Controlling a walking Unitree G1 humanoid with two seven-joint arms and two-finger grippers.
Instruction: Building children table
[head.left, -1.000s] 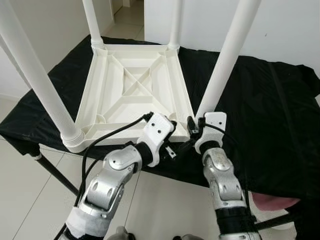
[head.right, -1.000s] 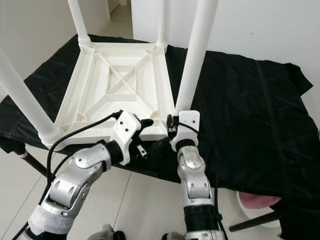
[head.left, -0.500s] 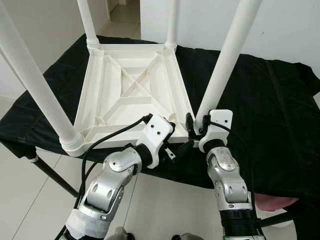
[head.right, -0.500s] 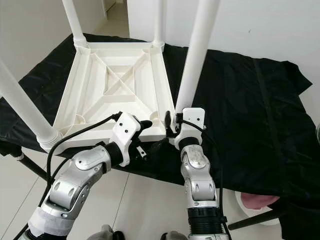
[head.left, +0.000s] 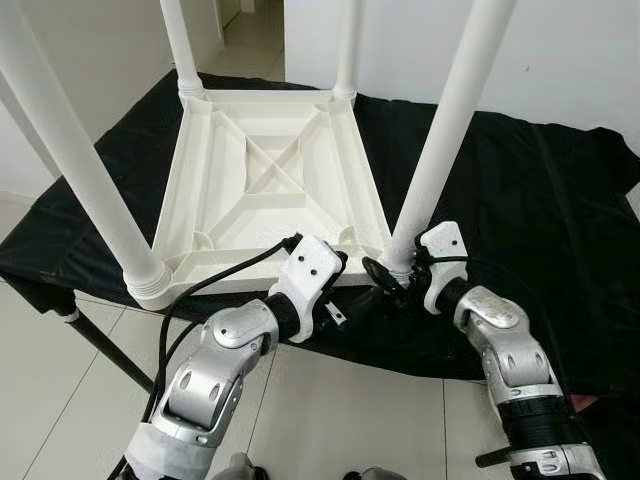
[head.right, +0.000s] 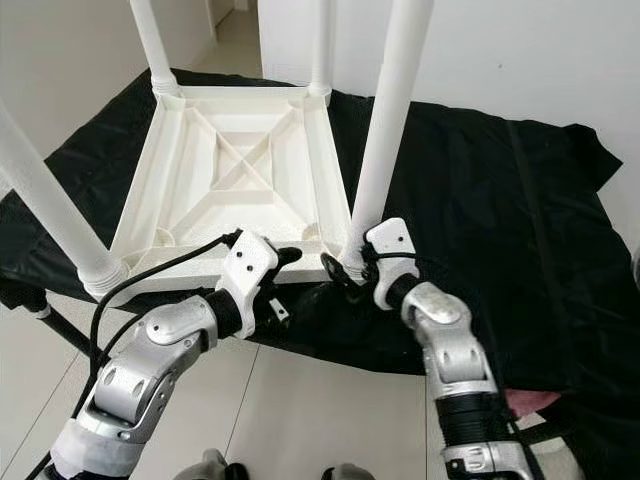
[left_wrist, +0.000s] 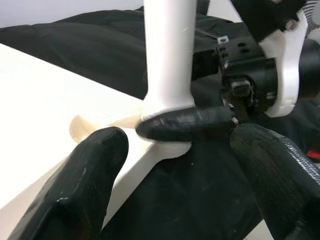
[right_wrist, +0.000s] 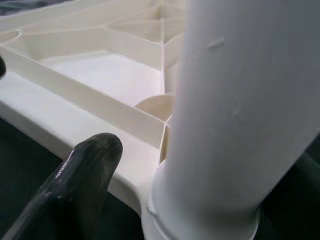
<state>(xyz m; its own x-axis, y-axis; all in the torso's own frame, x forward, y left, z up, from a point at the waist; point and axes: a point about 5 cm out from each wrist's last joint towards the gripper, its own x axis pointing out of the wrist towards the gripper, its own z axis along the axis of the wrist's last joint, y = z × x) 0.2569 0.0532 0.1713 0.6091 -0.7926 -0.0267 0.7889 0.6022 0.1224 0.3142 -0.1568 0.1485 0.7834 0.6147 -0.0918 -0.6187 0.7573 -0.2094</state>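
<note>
The upturned children table (head.left: 270, 180) and its legs are plain white. A solid black cloth (head.left: 530, 200) drapes the counter. Silver arms carry black-fingered tools with white housings. The floor (head.left: 60, 370) is pale tile.

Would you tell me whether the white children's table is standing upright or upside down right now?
Upside down: the white table lies top-down on the black cloth, ribbed underside showing, its legs pointing up.

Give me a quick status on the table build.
Right gripper open at base of near right leg. Left gripper open at the white tabletop's near edge. All four legs seated, table inverted on black cloth. No obstruction.
</note>
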